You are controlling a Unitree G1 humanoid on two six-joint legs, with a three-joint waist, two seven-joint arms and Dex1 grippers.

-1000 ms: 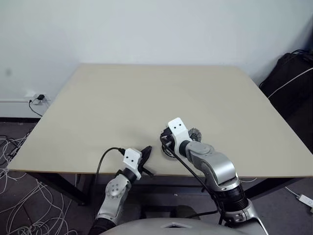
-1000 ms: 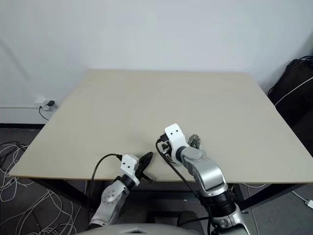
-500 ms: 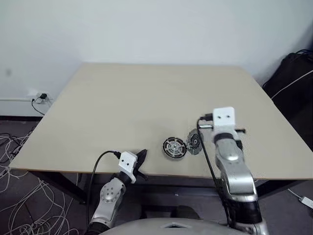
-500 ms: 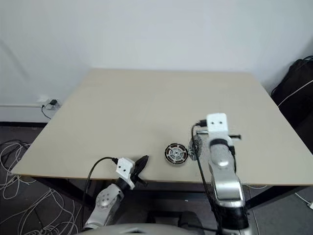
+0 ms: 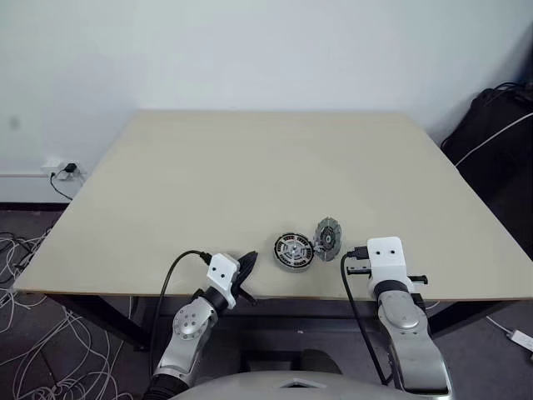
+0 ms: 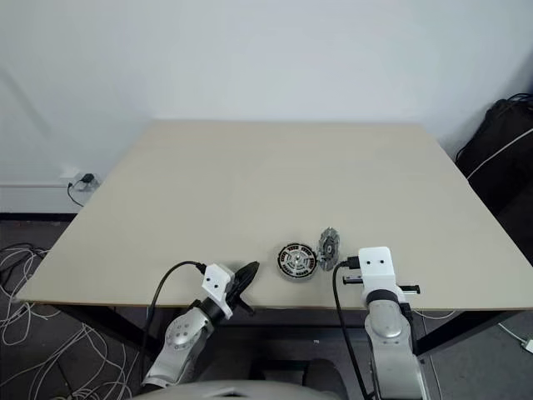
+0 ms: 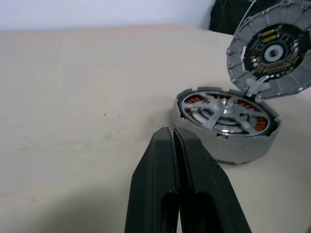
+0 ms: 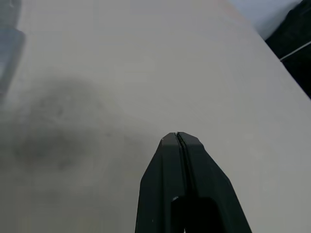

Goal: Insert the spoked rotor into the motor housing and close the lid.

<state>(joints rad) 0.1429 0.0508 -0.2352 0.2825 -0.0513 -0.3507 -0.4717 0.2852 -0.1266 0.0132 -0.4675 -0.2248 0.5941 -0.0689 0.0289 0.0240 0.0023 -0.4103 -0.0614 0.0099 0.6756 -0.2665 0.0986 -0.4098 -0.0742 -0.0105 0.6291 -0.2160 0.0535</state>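
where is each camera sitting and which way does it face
Left and right eye views: on the head, looking forward and down over the table; both arms show, left end effector at the near edge.
Left wrist view: along its shut fingers toward the motor housing, spoked rotor inside, lid tilted against it.
Right wrist view: along the right end effector, over bare tabletop.
Shared: eye and left wrist views show housing and lid.

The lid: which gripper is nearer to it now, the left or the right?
Right, by a little. The right gripper hangs shut at the table's near edge, just right of the lid. The left gripper, also shut, sits on the far side of the housing from it.
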